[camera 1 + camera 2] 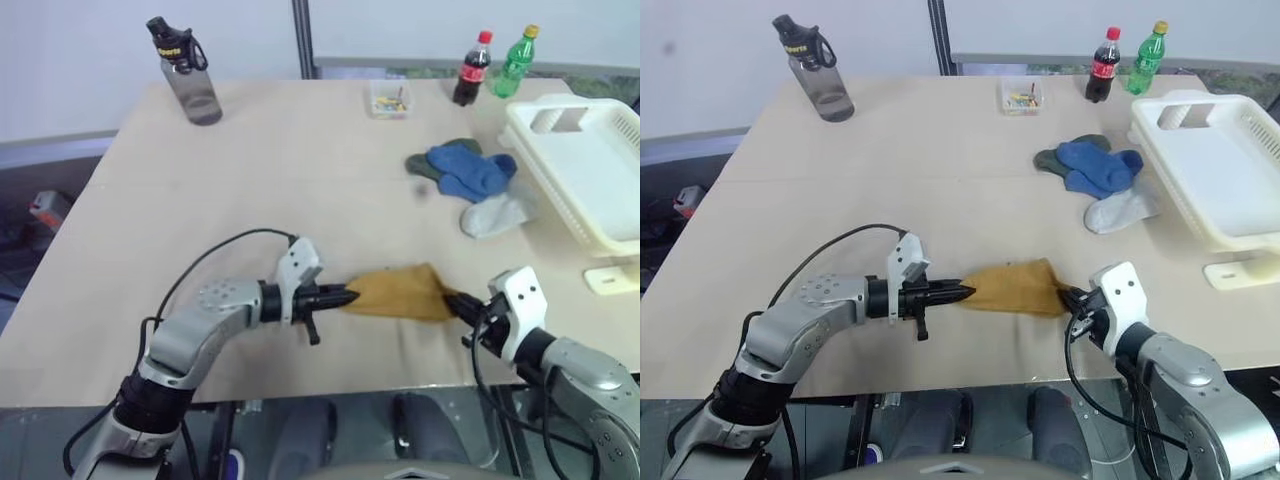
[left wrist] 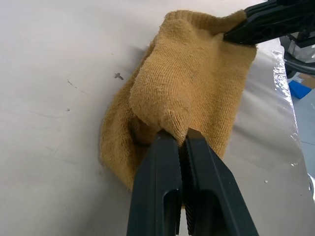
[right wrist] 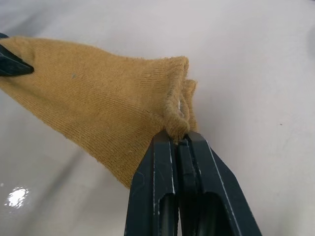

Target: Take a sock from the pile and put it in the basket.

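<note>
A mustard-yellow sock (image 1: 398,293) hangs stretched between my two grippers, low over the near part of the table. My left gripper (image 1: 347,296) is shut on one end of the sock (image 2: 172,113). The right gripper (image 1: 453,301) is shut on the cuff end of the same sock (image 3: 98,118). The pile (image 1: 468,180) of blue, dark green and light grey socks lies farther back on the right. The cream-white basket (image 1: 585,170) stands at the table's right edge, just beyond the pile.
A dark water bottle (image 1: 185,72) stands at the back left. A small clear box (image 1: 390,98), a cola bottle (image 1: 471,68) and a green bottle (image 1: 515,60) stand along the back edge. A small white piece (image 1: 612,276) lies in front of the basket.
</note>
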